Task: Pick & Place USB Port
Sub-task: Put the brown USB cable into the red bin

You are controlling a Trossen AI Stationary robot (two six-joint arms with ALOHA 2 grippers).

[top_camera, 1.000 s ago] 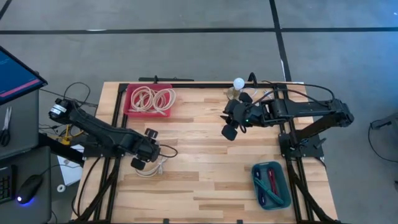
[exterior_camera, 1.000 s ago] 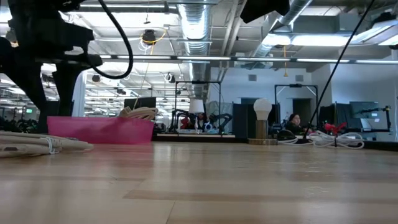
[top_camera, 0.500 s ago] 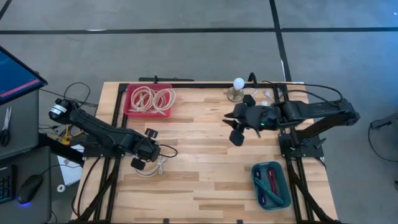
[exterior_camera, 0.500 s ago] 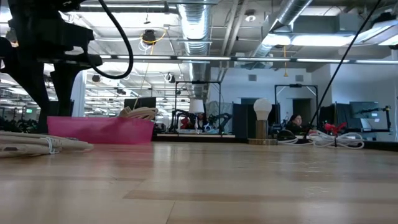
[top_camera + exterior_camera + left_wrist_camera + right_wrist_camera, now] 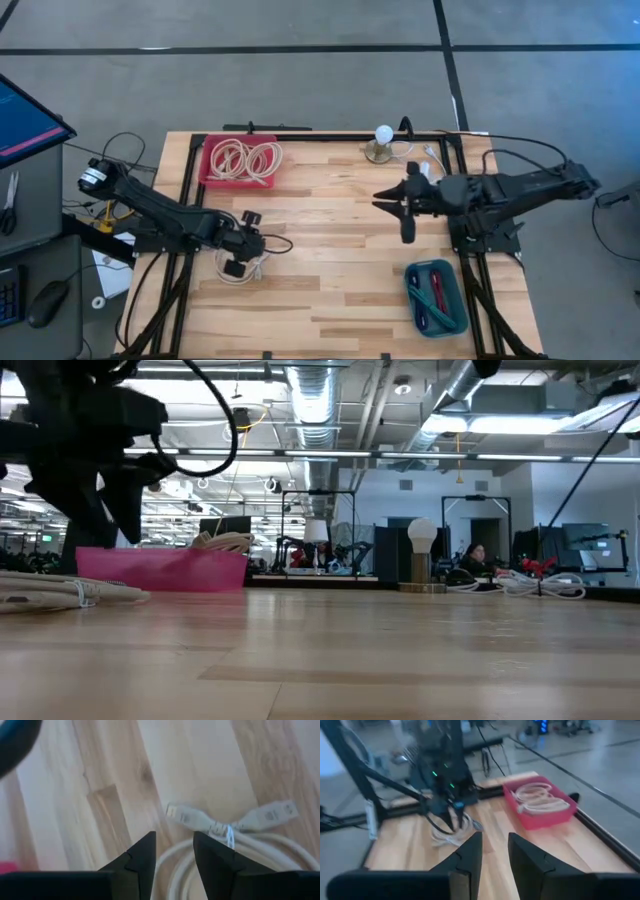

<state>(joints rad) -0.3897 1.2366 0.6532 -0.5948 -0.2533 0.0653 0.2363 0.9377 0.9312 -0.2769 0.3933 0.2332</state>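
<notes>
- USB cable (image 5: 235,827) — a pale coiled cord with two plug ends — is seen lying flat on the wooden table (image 5: 330,260), near its left edge and well apart from the pink tray (image 5: 240,162) that holds more coiled cords.
- Left gripper (image 5: 174,851) is held low over the coil, its fingers a little apart with nothing between them; one plug lies just ahead of the fingertips.
- Right gripper (image 5: 405,205) is held above the right half of the table, its fingers spread and empty, near the lamp (image 5: 381,143) and the teal bin (image 5: 437,296).
- Risk: a loose loop could be caught instead of a plug, since the cord passes right under the fingers — the whole coil would then be dragged or left dangling.
- Risk: the two plugs lie close together and cross at the tie, so a closing finger could push one aside or pinch both.
- Orientation: in the left wrist view, the nearer plug's long axis runs across the gap between the fingers, its tip pointing away from the coil; the other plug points the opposite way.
</notes>
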